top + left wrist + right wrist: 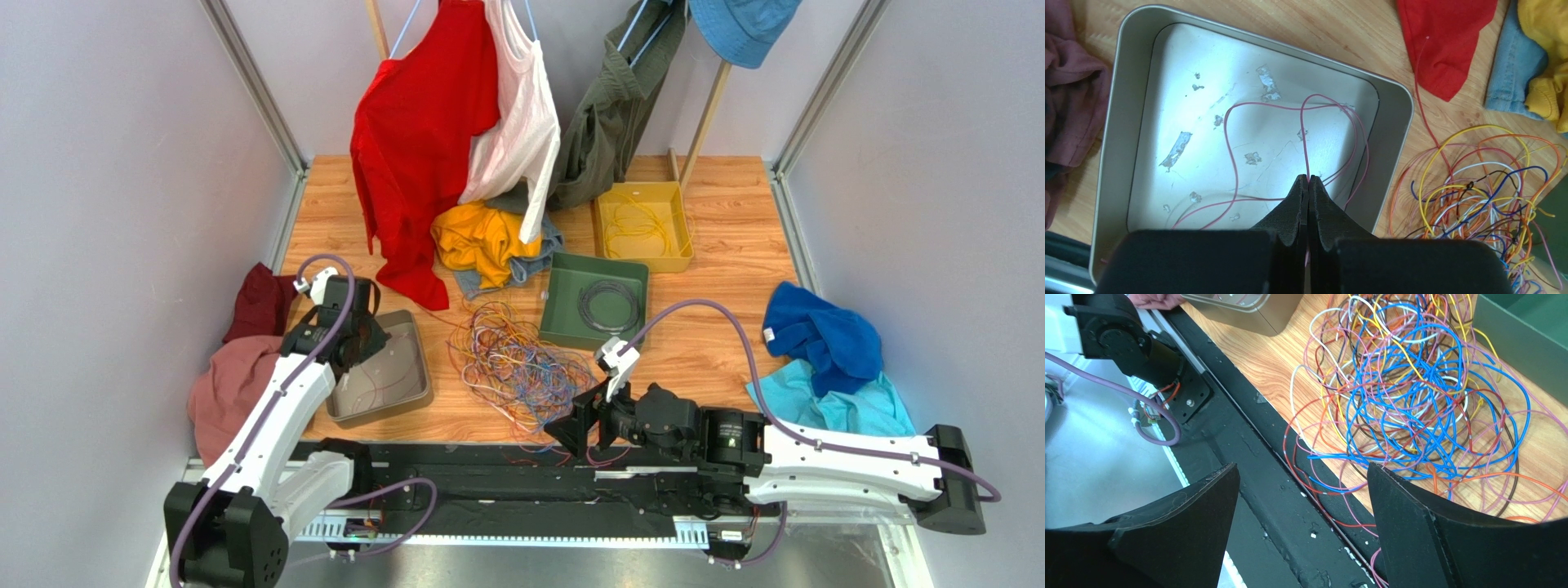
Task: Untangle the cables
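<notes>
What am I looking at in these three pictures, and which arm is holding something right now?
Two robot arms are bolted at the table's near edge. The wide picture looks down from above and behind them. The other two come from a camera on each wrist, so the black shapes at the bottom are that arm's own fingers. The left gripper is shut on a pink wire whose loops lie in the silver tray. The right gripper stands open and holds nothing, close to the tangle of cables on the wood. Further back sit a green tray with a dark coil, a yellow tray, and loose clothes.
</notes>
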